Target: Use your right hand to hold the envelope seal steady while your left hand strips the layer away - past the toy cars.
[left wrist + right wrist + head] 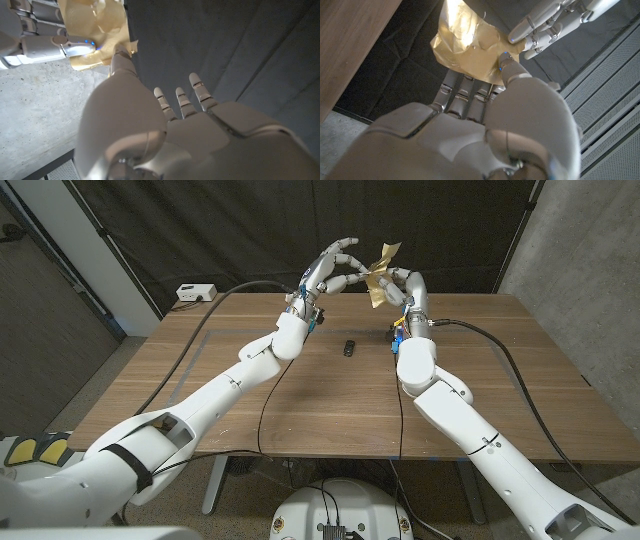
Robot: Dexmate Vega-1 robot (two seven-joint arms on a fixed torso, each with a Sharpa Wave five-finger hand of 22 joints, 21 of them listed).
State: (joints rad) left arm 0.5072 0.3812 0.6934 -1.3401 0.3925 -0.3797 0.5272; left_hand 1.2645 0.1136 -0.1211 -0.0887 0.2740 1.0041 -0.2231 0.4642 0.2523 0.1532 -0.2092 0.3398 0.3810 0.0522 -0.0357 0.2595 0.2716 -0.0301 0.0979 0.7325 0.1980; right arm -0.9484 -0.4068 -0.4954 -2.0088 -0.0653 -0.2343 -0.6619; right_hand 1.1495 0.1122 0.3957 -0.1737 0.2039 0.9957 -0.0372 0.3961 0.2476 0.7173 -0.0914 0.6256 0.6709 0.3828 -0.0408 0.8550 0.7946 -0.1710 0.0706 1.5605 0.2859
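The golden-brown envelope (381, 278) is held up in the air over the far middle of the wooden table (520, 380), well above the board and just beyond a small dark toy car (348, 347) that lies on the table between the two forearms; the blue and yellow parts at the right wrist are the robot's own connectors and wires. The envelope is gripped by the right hand (408, 288), with its thumb pressed onto the creased paper and the other fingers closed behind the sheet, as is shown in the right wrist view. The left hand (333, 268) is raised just to the left of it; one fingertip (121, 51) is laid against the paper's edge in the left wrist view, while the other fingers are spread apart, and the paper is pinched at that edge. The envelope is judged to be very light, thin and limp: it is already crumpled and a corner sticks up loosely, so it would be expected to fold, twist or tear rather than resist a pull. The seal layer is judged to be a narrow, slightly slick strip, best taken at a loose corner or end between thumb and fingertip, close beside the right hand's hold, so that the paper between the two hands stays taut. A pull made far from that hold could drag the whole sheet out of the grip.
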